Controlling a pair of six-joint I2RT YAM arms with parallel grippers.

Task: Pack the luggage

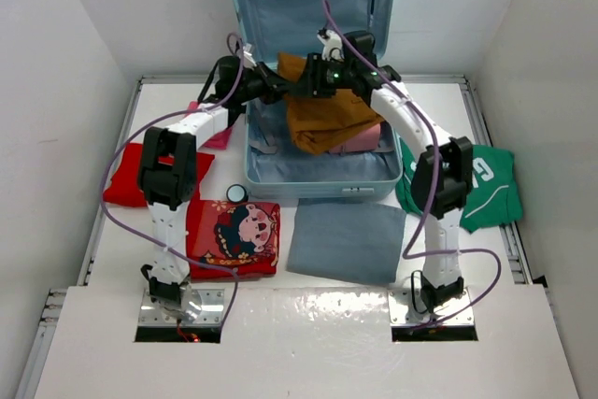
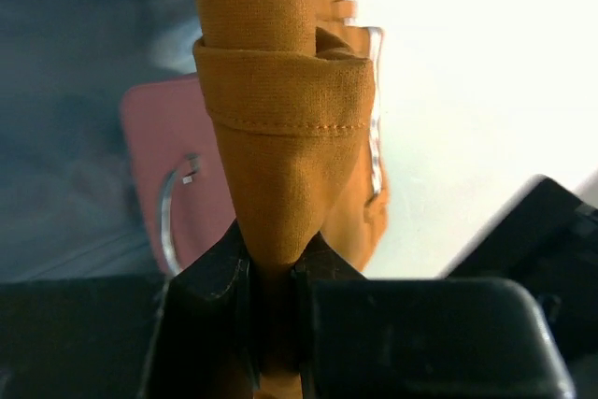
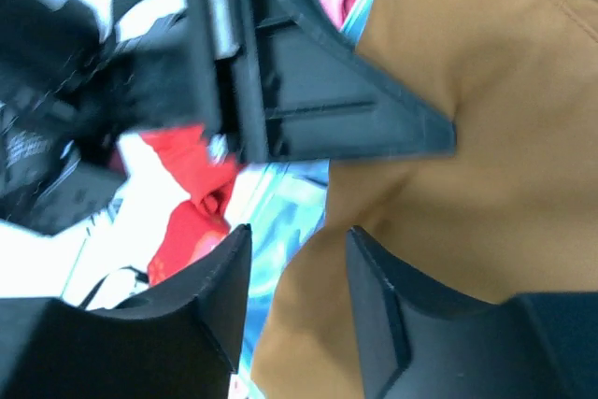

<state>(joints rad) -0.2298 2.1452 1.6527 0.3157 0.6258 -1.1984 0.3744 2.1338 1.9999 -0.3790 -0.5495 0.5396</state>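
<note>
White counter (image 1: 168, 109), open blue suitcase (image 1: 322, 186) at its far middle; above it left fingers (image 2: 210, 273) pinch a mustard garment (image 1: 322, 119), right fingers (image 3: 383, 287) spread alongside: mid-packing, next likely lowering it inside flat.

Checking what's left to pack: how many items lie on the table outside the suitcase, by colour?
Red cloths: 2
Grey cloth: 1
Green jersey: 1
Pink item: 1
Black-and-white round object: 1
Total: 6
</note>
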